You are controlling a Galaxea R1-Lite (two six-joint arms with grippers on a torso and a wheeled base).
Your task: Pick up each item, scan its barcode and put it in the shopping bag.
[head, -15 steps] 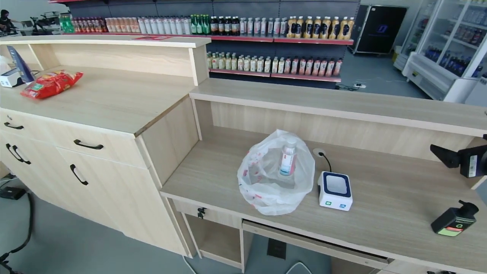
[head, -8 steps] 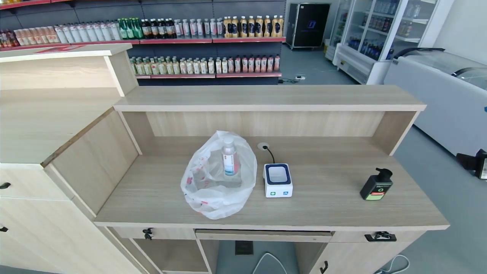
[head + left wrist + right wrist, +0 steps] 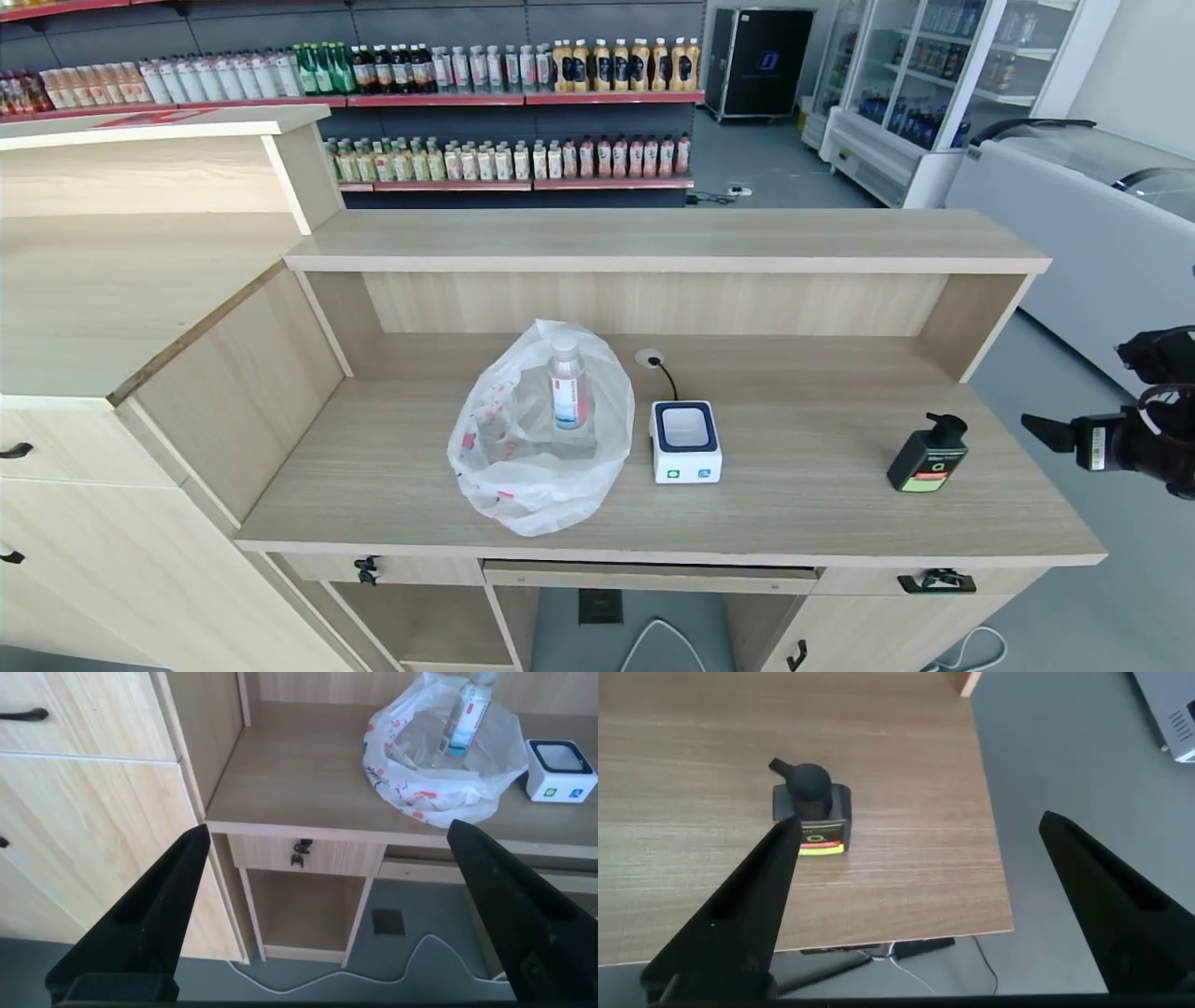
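Step in hand, by judgement, is fetching the black pump bottle [image 3: 926,457], upright near the right end of the counter [image 3: 803,504], well apart from the scanner [image 3: 686,441] and the shopping bag [image 3: 504,476] (one clear bottle [image 3: 568,387] already stands inside). The right gripper [image 3: 917,821] hangs beyond that end, jaws wide and empty; the left gripper [image 3: 329,829], likewise wide and empty, hangs off the counter's front left. Next, the right gripper must come in and close on the pump bottle's body below the pump head.

A shop — drink bottles [image 3: 523,70] line shelves behind a wooden checkout counter [image 3: 840,504], glass-door fridges [image 3: 934,75] beside.
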